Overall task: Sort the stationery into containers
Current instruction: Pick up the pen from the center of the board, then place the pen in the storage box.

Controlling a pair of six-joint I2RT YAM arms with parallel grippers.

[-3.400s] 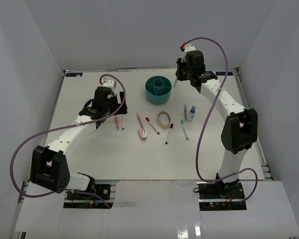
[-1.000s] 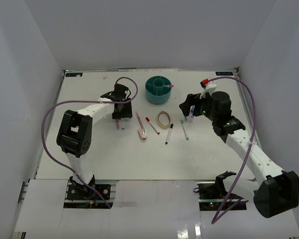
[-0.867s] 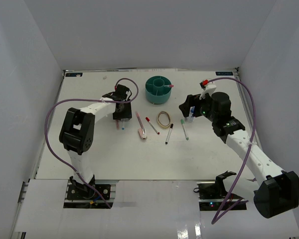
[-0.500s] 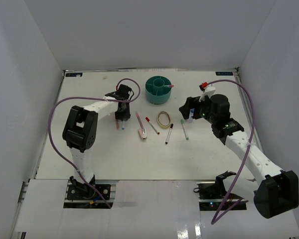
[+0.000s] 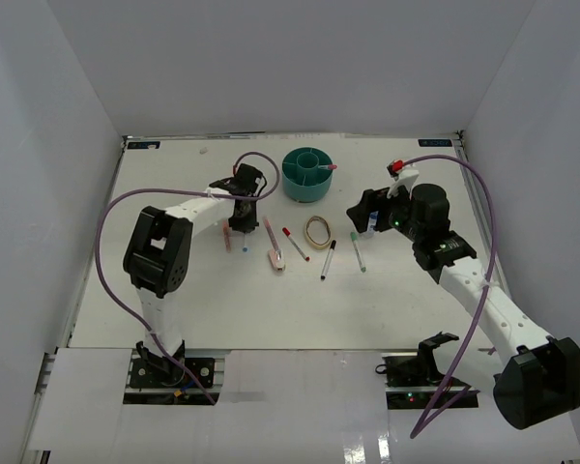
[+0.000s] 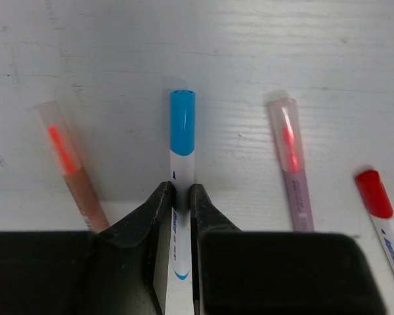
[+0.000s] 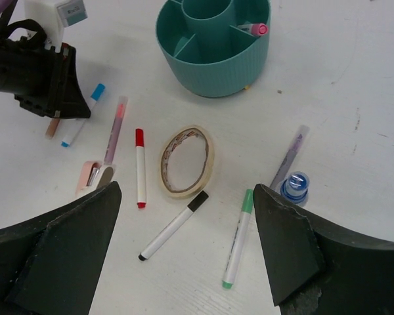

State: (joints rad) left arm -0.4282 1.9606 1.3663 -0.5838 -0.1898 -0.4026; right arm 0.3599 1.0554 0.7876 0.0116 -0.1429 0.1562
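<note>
On the table lies a blue-capped pen (image 6: 182,131), and my left gripper (image 6: 182,193) is shut on its white barrel. An orange pen (image 6: 69,157) lies to its left, a pink pen (image 6: 290,157) and a red-capped pen (image 6: 381,213) to its right. The teal organizer (image 5: 307,179) stands behind them with a pink-capped pen (image 7: 253,29) in a ring compartment. My right gripper (image 7: 186,187) hangs open above the tan loop (image 7: 186,193), black-capped pen (image 7: 174,225), green-capped pen (image 7: 238,239) and blue-capped bottle (image 7: 295,186), holding nothing.
A pink eraser (image 7: 92,176) lies beside the pink pen's lower end. A purple pen (image 7: 289,156) rests next to the bottle. White walls enclose the table on three sides. The left arm (image 5: 188,208) stretches across the table's left half.
My left gripper's jaws have closed from wide apart onto the blue-capped pen. The right arm has moved sideways and opened its gripper.
</note>
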